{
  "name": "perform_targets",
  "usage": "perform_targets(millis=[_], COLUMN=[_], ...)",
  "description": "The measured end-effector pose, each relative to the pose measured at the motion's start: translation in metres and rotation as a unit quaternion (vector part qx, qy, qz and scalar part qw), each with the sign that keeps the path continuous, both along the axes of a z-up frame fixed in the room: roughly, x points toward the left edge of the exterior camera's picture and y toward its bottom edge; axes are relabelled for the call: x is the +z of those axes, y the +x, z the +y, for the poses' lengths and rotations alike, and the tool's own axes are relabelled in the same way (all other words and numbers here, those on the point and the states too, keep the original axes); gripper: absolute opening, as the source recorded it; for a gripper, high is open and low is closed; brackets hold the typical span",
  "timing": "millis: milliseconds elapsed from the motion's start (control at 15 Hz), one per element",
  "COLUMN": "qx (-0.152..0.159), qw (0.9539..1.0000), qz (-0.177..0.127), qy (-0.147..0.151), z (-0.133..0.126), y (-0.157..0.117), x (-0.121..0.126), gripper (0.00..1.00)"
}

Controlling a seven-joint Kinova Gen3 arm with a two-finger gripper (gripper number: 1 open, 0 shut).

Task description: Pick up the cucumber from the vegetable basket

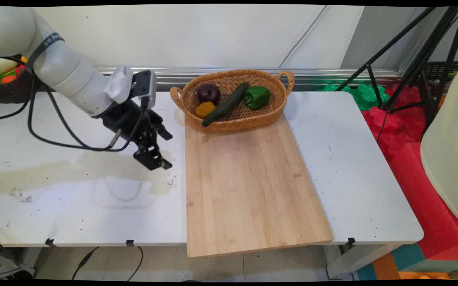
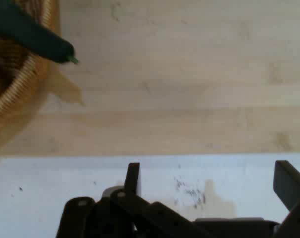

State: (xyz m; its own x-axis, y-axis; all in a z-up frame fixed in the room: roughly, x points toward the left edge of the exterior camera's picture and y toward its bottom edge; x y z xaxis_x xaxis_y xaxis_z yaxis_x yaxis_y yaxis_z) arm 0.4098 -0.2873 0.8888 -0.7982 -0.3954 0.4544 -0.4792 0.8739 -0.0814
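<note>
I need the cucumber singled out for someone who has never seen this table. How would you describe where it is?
Start at the large bamboo cutting board in the middle of the white table; on its far end sits an oval wicker basket. The long dark green cucumber lies diagonally across the basket's middle, between the green bell pepper and the dark red apple. It is the only long, thin item, and its tip overhangs the rim.
</note>
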Motion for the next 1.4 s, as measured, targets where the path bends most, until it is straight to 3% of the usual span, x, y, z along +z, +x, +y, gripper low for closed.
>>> perform_targets(millis=[467,867,1067,1400], qx=[0.042,0.102,0.132,0.173], qw=[0.9980,0.9909,0.9868,0.9812], qz=[0.037,0.067,0.069,0.062], qy=[-0.030,-0.057,-0.064,-0.058], z=[-0.027,-0.071,-0.098,-0.140], y=[-0.018,-0.035,-0.043,-0.060], x=[0.030,0.054,0.054,0.030], gripper=[1.00,1.00,1.00,1.00])
